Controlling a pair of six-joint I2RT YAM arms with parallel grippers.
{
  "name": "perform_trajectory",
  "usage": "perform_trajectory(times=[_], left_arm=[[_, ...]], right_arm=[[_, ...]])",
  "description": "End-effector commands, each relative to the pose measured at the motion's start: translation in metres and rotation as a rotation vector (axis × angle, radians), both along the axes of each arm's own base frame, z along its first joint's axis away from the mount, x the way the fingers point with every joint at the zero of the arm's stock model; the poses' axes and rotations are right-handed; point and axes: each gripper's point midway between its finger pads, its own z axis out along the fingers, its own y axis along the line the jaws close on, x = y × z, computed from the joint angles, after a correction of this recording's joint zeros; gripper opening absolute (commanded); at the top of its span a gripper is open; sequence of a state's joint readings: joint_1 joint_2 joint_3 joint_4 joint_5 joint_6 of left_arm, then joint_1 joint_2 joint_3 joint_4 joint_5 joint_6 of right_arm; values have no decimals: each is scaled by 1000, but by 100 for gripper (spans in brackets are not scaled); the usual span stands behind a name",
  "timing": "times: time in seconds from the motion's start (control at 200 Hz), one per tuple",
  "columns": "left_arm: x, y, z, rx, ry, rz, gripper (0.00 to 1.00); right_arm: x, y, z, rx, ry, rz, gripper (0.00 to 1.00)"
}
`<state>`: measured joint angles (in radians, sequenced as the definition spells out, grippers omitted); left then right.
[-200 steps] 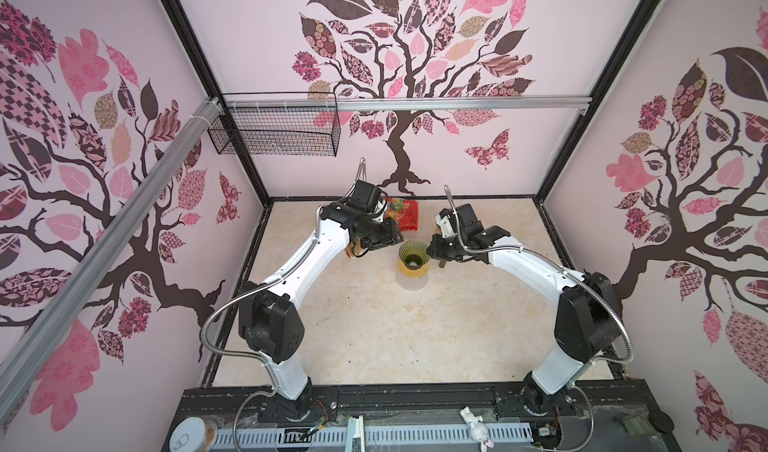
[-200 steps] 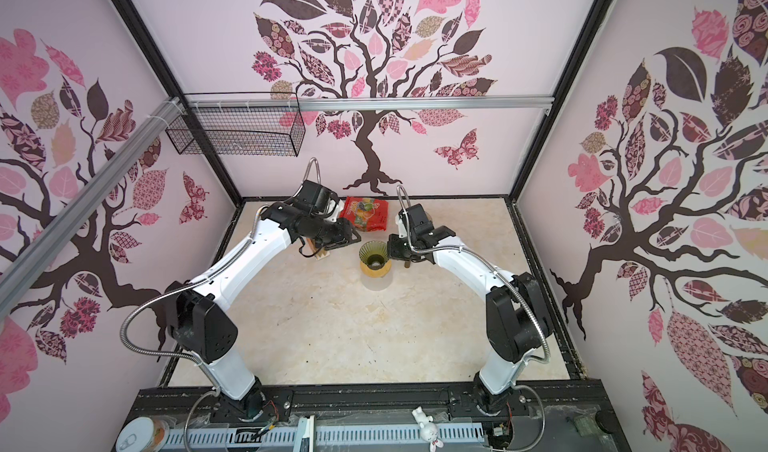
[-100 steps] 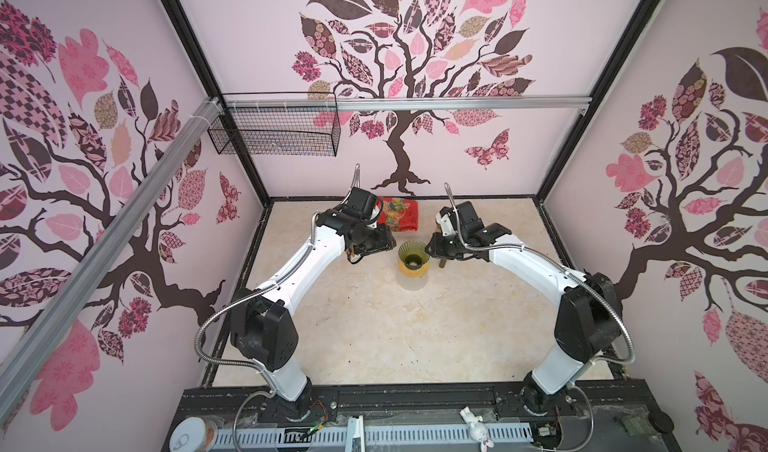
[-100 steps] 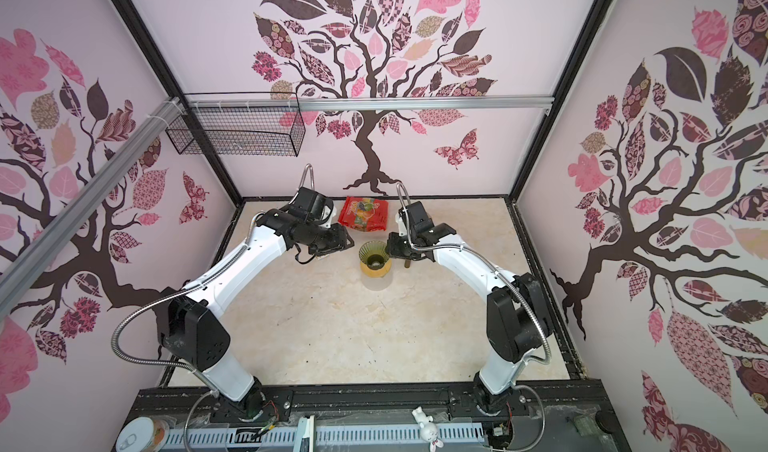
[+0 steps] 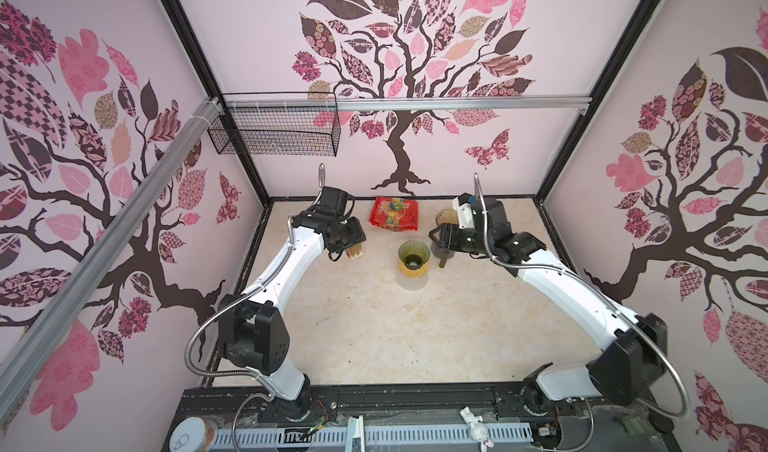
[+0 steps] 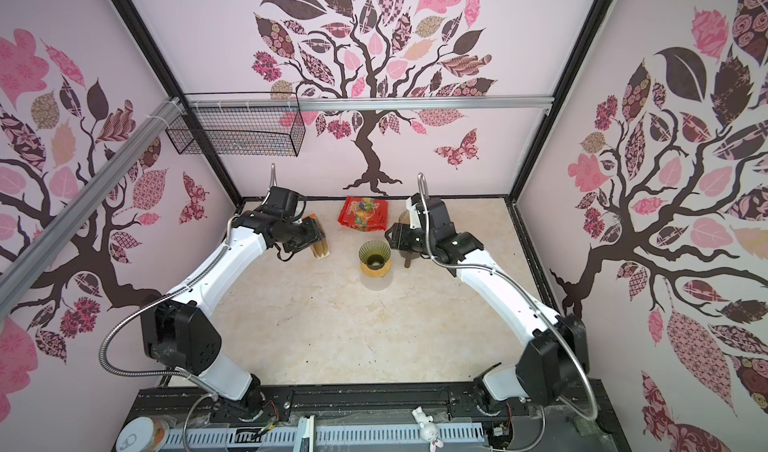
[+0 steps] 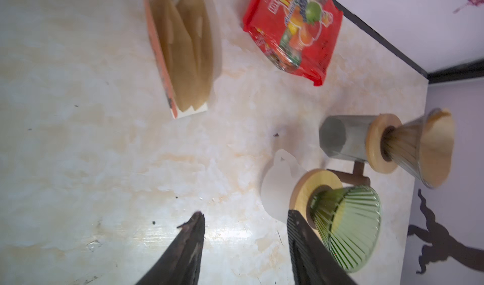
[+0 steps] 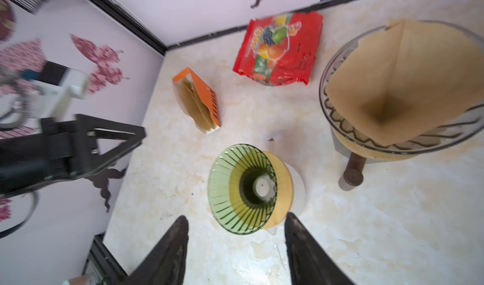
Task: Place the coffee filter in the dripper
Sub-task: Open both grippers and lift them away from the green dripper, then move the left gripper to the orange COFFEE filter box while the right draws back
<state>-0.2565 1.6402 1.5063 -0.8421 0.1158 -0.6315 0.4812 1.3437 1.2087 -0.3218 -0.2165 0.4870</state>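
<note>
Coffee filters [image 7: 188, 47] in box [image 7: 157, 50], clear of L gripper [image 7: 245, 214], R gripper [image 8: 235, 217], both fingers apart

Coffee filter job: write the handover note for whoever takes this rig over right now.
Left pincer: open, empty.
Right pincer: open, empty, close to the green dripper.
Things: a brown paper filter sits opened inside the clear dripper, farther back and right of the green one. The green dripper is empty. The orange filter box lies on the table with more filters in it.
Done: one filter seated in the clear dripper.
To do: if the green dripper was the one meant, it needs a filter from the box; otherwise probably only pulling the arms back.
</note>
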Motion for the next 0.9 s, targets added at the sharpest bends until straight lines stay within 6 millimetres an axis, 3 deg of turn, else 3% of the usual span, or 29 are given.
perform_trajectory(times=[0.0, 0.14, 0.225, 0.33, 0.51, 0.895], left_arm=[[15, 22, -22, 52, 29, 82, 55], [33, 36, -41, 114, 64, 124, 54], [43, 41, -53, 153, 92, 142, 53], [52, 44, -66, 183, 122, 161, 52], [67, 45, -80, 191, 122, 178, 52], [79, 57, -100, 261, 156, 192, 51]], right_arm=[[-16, -7, 28, 81, -116, 2, 68], [-43, -9, 38, 163, -190, 38, 78], [-55, -7, 33, 178, -202, 72, 99], [-64, -7, 17, 198, -210, 94, 100], [-76, -3, 13, 266, -232, 135, 100], [-71, -10, -6, 259, -237, 84, 100]])
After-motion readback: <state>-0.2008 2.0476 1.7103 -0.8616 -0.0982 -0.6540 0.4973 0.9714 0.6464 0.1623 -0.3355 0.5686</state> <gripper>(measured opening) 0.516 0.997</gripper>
